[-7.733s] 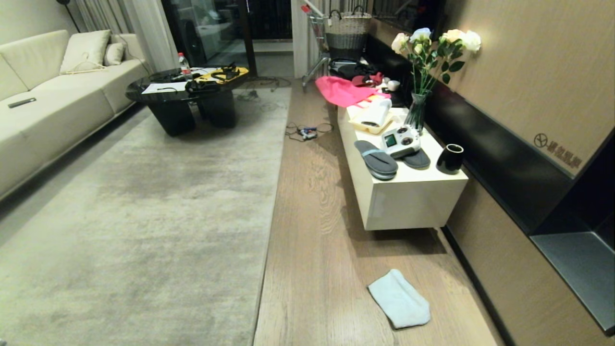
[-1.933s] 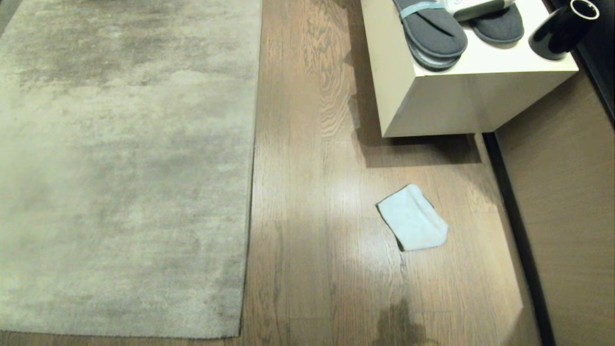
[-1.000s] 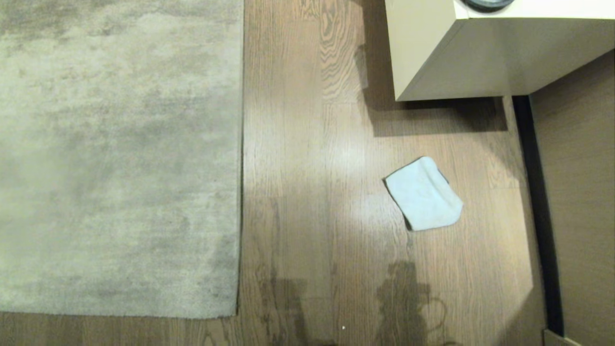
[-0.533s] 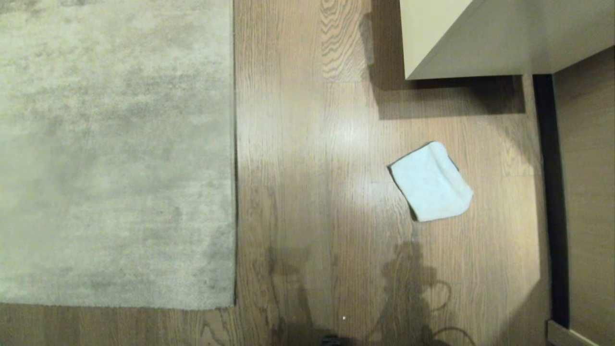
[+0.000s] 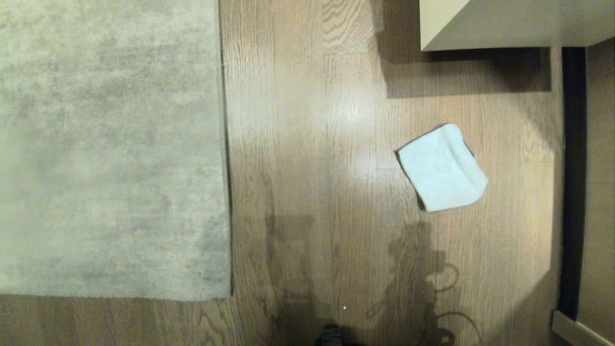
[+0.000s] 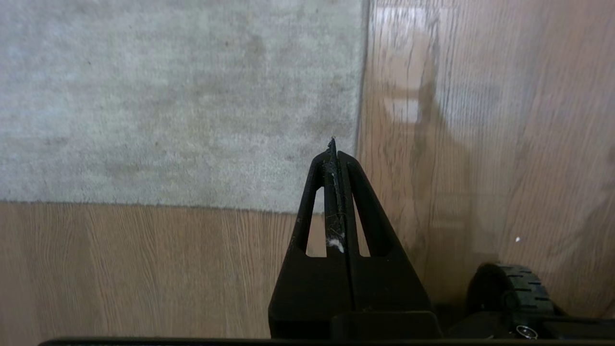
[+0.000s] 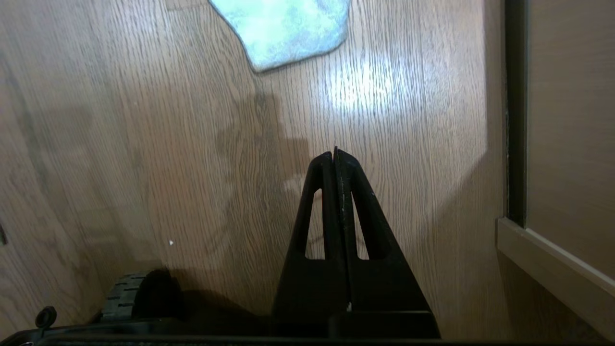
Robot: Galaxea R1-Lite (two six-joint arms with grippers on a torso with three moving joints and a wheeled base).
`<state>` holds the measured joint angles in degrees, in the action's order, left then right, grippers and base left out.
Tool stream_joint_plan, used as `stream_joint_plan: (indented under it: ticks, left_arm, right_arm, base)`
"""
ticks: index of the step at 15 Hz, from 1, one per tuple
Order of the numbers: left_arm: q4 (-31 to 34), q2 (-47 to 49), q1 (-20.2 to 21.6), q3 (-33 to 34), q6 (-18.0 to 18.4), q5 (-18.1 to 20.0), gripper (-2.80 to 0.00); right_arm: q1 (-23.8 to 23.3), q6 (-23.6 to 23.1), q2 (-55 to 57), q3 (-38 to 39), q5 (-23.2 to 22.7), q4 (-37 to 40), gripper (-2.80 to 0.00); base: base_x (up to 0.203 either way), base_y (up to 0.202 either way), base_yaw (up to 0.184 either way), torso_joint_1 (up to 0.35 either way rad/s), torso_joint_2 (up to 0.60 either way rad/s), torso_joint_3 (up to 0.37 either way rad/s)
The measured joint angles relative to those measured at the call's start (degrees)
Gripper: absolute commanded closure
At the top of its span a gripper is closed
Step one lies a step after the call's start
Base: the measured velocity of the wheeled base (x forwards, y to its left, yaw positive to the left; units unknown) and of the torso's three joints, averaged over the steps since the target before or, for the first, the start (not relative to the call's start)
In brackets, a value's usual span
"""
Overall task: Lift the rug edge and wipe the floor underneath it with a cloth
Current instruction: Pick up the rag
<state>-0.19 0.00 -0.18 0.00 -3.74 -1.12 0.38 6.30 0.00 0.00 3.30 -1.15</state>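
We see the rug edge (image 5: pixel 225 158) lying flat and the cloth (image 5: pixel 442 167) untouched on the floor (image 5: pixel 312 144), well apart from it. Both the left end effector (image 6: pixel 335 144) and right end effector (image 7: pixel 335 153) hang closed and empty, so lifting and wiping remain undone.

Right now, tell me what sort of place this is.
Probably a room in a home, perhaps a living room: a large mottled grey-beige rug lies on the wood-plank floor, a cream-white low cabinet stands by the wall, and a pale blue-green cloth lies on the planks.
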Motion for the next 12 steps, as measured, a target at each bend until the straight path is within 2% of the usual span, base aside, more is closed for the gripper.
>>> stream_joint_plan:
  ticks: [12]
  left_arm:
    - [0.01,0.00,0.00,0.00,-0.27,0.00,0.00]
  right_arm:
    - [0.00,0.00,0.02,0.00,0.00,0.01,0.00]
  base:
    - [0.000,0.000,0.000,0.002,0.00,-0.191]
